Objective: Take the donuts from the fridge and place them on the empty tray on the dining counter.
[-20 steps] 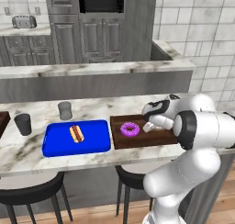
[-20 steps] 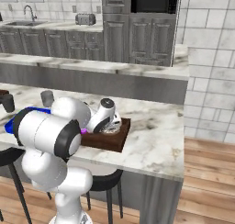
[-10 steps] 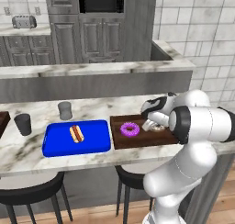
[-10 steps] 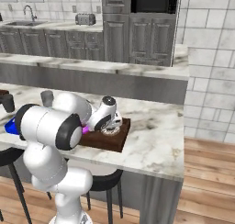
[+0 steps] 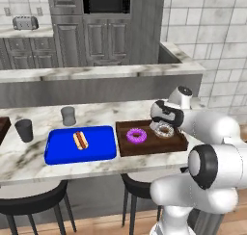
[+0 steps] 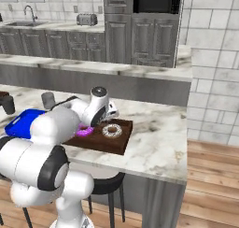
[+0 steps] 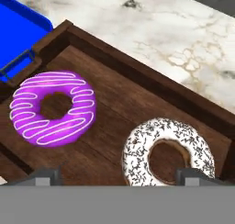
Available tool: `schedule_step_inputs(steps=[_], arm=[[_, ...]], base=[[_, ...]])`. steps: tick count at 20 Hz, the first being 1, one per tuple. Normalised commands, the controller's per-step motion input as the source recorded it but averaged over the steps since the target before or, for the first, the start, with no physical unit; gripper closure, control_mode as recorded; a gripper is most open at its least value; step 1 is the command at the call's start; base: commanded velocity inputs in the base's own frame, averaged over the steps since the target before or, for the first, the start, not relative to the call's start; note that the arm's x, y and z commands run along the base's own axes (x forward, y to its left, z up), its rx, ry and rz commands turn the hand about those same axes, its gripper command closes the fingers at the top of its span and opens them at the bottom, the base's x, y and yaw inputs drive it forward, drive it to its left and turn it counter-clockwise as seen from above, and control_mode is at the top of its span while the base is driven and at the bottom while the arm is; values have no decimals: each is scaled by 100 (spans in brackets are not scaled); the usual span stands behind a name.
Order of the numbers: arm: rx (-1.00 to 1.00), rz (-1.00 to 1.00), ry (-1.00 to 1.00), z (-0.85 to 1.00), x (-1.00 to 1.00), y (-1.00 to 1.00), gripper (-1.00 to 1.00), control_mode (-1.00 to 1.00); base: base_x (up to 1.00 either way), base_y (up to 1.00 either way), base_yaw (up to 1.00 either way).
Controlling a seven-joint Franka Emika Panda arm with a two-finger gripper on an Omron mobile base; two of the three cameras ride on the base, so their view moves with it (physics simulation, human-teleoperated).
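Since a second ago the hand [image 5: 163, 124] has let go of the sprinkled donut [image 5: 165, 130] and lifted a little, its fingers spread wide above it. From the left base, that donut lies flat at the right end of the brown tray [image 5: 144, 148], with the purple donut [image 5: 136, 135] near it to the left, the two apart. Just beside the brown tray, to its left, sits a blue tray [image 5: 60, 156] holding a hot dog [image 5: 80, 140]; two grey cups [image 5: 68, 115] stand farther left on the marbled surface [image 5: 14, 166], and stools show under its front edge. From the right base, the arm's white links cover much of the purple donut [image 6: 84, 131], while the sprinkled donut [image 6: 112, 130] lies clear on the tray [image 6: 109, 146] just below the hand [image 6: 111, 114]. From the hand camera, both donuts rest on the wood floor of the tray [image 7: 119, 94], the sprinkled one [image 7: 167, 152] between the two fingertips [image 7: 43, 176] at the bottom, the purple one [image 7: 53, 107] beside it, and a corner of the blue tray [image 7: 18, 35] touches the rim.
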Motion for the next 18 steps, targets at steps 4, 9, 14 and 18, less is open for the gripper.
schedule_step_inputs(steps=[4,9,14,18], arm=[[-6,0,-25,100,-77,-12,-100,-100],[-1,0,-22,100,-93,-26,-100,-100],[0,0,-28,100,-100,-29,-100,-100],[0,0,-29,100,-93,-26,-100,-100]], base=[[0,0,0],[0,0,0],[0,0,0],[0,0,0]])
